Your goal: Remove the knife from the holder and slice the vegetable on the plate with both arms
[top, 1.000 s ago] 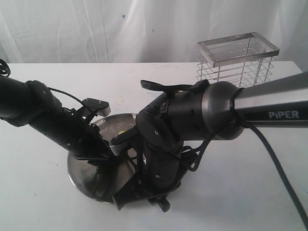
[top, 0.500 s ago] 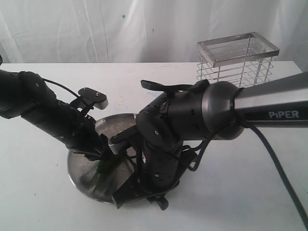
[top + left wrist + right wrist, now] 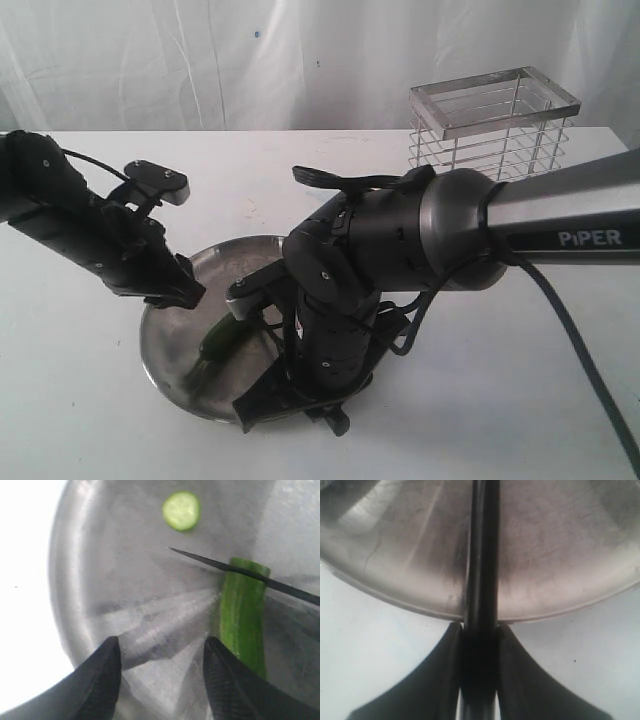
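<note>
We see the knife (image 3: 240, 570) with its blade laid across the vegetable (image 3: 242, 625) near its cut end; one round slice (image 3: 181, 511) lies apart from it on the plate (image 3: 90, 570). We've got the right claw (image 3: 479, 630) clamped tight on the knife handle, just at the plate rim. The left claw (image 3: 161, 642) hangs over the plate, fingers spread wide, gripping nothing. The holder (image 3: 495, 125) stands on the desk (image 3: 500, 400), well apart from the plate.
</note>
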